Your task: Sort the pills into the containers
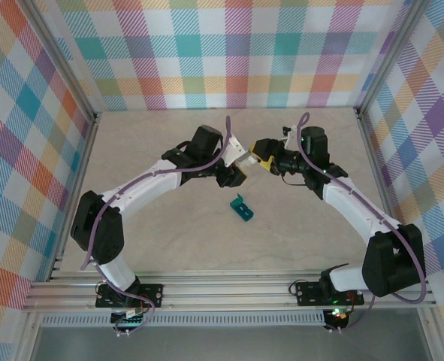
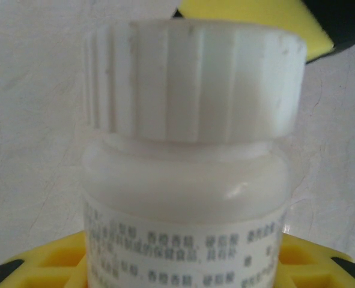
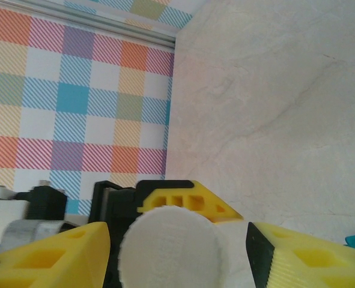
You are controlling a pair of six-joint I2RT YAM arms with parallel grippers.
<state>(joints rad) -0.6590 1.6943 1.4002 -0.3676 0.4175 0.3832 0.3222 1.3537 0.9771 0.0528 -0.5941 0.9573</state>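
– Pill box (image 1: 241, 208) first pls, what's it look like & where is it?
– Small teal strip, lying at a slant on the table (image 1: 146, 128), about mid frame in the top view. Too small to tell the lids apart tbh. Right wrist cam catches just a teal corner of it at the right edge of frame.
– And vs the grippers?
– It sits below both in the top view, touching neither. Left gripper (image 1: 233, 171) is clamped on a white bottle (image 2: 183, 180) w/ a printed label. Right gripper (image 3: 177, 255) has its yellow fingers (image 3: 51, 258) either side of the ribbed white cap (image 2: 192, 78). It's not pinching afaict, there's a gap on the right-hand finger's side.
– Room to move?
– Plenty. Bare table all round the strip. Plaid walls (image 1: 229, 53) are well apart at the top & both sides, and a metal rail (image 1: 229, 289) runs along the bottom w/ the arm bases.
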